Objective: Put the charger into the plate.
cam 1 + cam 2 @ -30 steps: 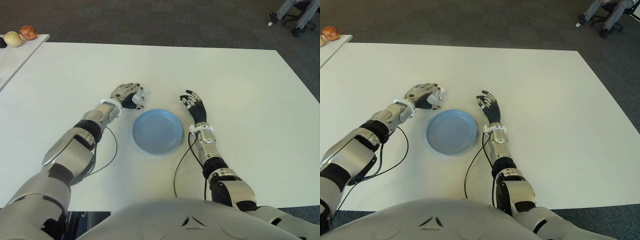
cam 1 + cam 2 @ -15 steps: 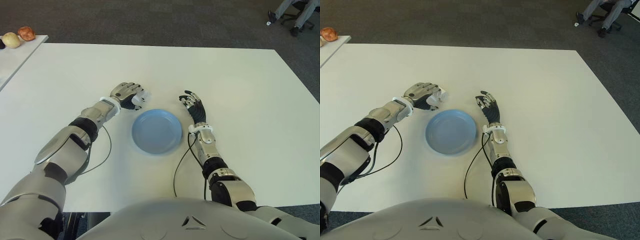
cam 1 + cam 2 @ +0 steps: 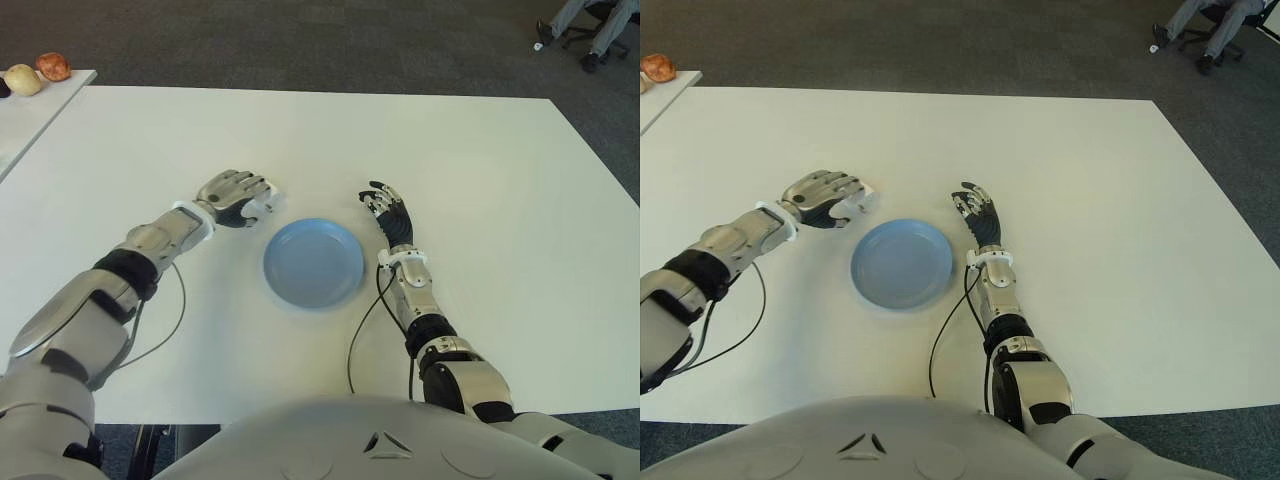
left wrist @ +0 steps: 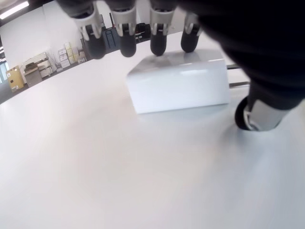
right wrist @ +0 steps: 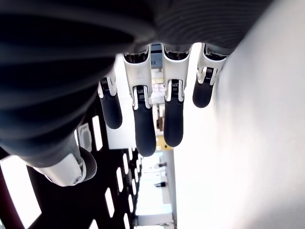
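From the eye views, my left hand (image 3: 235, 190) curls over the charger (image 3: 262, 201) on the table (image 3: 480, 160), just beside the plate's (image 3: 313, 262) far left rim, near the table's middle. My right hand (image 3: 388, 212) shows at the plate's right rim, fingers loosely spread, empty.

In the left wrist view, two fingertips (image 4: 127, 46) sit on the charger's (image 4: 178, 84) far edge, thumb beside its pronged end. It lies flat, long axis across my palm, prongs toward the thumb. I judge this hold shallow: lifting could let the smooth block slip or tip.

The right wrist view shows my right fingers open.

The left hand (image 3: 232, 190) mostly hides the charger (image 4: 178, 86).
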`<action>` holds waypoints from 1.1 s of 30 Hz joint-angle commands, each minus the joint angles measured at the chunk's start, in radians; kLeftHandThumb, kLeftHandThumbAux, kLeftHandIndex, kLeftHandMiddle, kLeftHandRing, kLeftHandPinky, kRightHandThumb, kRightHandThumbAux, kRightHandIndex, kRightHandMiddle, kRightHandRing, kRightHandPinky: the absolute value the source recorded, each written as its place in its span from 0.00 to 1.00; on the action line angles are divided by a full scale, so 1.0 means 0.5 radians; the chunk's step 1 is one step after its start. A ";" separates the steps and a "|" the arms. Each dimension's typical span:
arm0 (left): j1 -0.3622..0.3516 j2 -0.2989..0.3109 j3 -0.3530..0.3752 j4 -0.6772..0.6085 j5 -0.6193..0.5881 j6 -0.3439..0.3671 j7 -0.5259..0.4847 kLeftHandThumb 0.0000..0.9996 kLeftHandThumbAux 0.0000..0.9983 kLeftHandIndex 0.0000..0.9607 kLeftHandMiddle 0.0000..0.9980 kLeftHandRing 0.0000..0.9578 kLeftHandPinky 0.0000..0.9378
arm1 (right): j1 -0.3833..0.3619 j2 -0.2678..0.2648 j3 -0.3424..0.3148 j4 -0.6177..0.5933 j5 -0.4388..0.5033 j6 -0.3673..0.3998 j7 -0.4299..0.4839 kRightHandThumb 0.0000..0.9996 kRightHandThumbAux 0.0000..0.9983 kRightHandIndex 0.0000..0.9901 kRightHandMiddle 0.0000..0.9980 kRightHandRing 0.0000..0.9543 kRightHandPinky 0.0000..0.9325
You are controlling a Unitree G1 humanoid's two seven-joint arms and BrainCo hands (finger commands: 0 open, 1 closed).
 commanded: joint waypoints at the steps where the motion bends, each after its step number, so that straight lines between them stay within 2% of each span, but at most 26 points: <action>1: 0.149 0.084 -0.030 -0.053 0.083 -0.024 -0.148 0.00 0.51 0.00 0.00 0.00 0.00 | 0.103 -0.003 -0.009 0.081 0.016 0.092 0.003 0.00 0.63 0.22 0.39 0.32 0.17; 13: 0.198 0.227 0.045 -0.178 0.119 -0.148 -0.031 0.00 0.50 0.00 0.00 0.00 0.00 | 0.097 -0.019 -0.020 0.098 0.025 0.090 0.021 0.00 0.61 0.22 0.39 0.32 0.17; 33: 0.435 0.393 0.277 -0.539 0.083 -0.287 -0.090 0.00 0.48 0.00 0.00 0.00 0.00 | 0.098 -0.033 -0.016 0.095 0.015 0.098 0.012 0.00 0.61 0.22 0.38 0.31 0.16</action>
